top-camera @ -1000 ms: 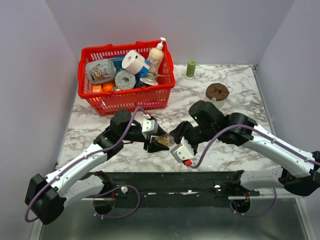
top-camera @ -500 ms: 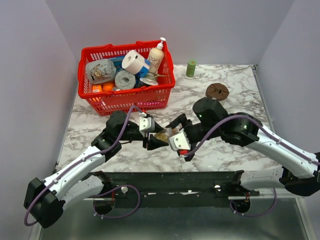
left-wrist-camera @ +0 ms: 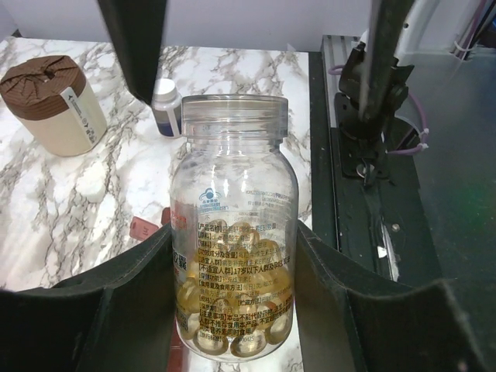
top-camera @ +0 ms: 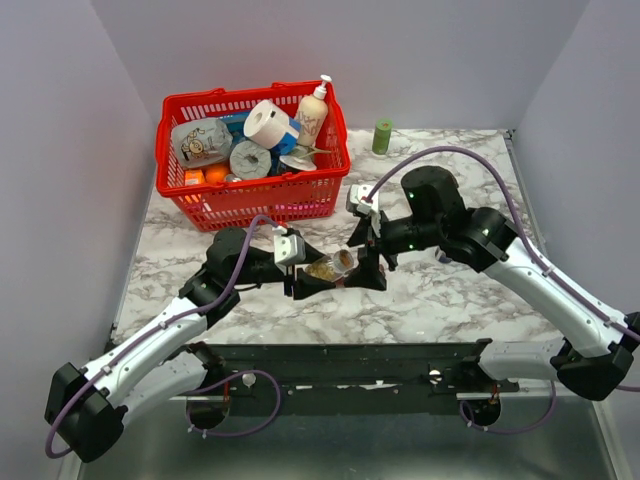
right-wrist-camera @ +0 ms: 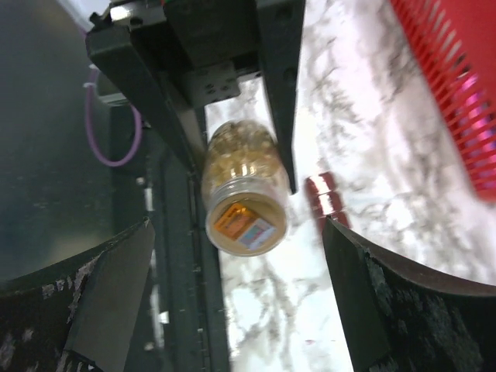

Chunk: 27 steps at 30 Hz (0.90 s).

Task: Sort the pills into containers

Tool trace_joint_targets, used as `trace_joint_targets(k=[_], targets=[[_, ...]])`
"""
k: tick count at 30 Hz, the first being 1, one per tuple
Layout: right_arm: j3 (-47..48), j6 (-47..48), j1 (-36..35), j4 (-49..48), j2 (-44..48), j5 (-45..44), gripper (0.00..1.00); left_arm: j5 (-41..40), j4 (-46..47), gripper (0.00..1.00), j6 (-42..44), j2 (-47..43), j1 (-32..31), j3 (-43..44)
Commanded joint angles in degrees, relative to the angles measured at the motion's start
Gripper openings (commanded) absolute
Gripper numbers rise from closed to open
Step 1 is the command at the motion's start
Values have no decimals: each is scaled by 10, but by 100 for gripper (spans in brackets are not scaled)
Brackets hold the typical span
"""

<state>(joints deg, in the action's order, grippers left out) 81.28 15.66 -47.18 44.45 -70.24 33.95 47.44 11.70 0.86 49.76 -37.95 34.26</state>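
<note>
My left gripper (left-wrist-camera: 234, 232) is shut on a small clear bottle (left-wrist-camera: 232, 178), which holds the yellowish-amber pills (left-wrist-camera: 231, 310). From above, the bottle (top-camera: 330, 267) lies tilted between the two arms, over the marble. My right gripper (top-camera: 368, 262) stands open just beyond the bottle's capped end, not touching it. In the right wrist view the bottle's cap (right-wrist-camera: 246, 223) faces the camera between my right gripper's (right-wrist-camera: 236, 260) wide-apart fingers (right-wrist-camera: 116, 294). Part of the maroon containers strip (right-wrist-camera: 322, 198) lies on the marble beside the bottle; another piece of the strip (left-wrist-camera: 142, 227) shows left of it.
A red basket (top-camera: 250, 195) full of goods stands at the back left. A green cylinder (top-camera: 382, 136) is at the far edge. A cream tub with a brown lid (left-wrist-camera: 50, 105) and a dark white-capped bottle (left-wrist-camera: 167, 105) stand beyond the held bottle.
My right gripper has opened wide and swung from the near side of the bottle up to its far right, facing the cap. The left gripper has kept its hold and shifted slightly.
</note>
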Motion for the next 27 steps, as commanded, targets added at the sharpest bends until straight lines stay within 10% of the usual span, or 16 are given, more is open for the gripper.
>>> trace_joint_targets(k=[1,6,18,27], targets=[[-19,-83,2,-39,-3,44,98,-16,31,0,-2,-5,1,2],[-5,-88,3,-47,-24,44,92,-21,33,0,-2,-3,1,6],[54,15,4,-5,-53,102,25,-5,25,0,23,17,1,12],[172,567,4,219,-111,169,19,114,-2,0,34,125,5,83]])
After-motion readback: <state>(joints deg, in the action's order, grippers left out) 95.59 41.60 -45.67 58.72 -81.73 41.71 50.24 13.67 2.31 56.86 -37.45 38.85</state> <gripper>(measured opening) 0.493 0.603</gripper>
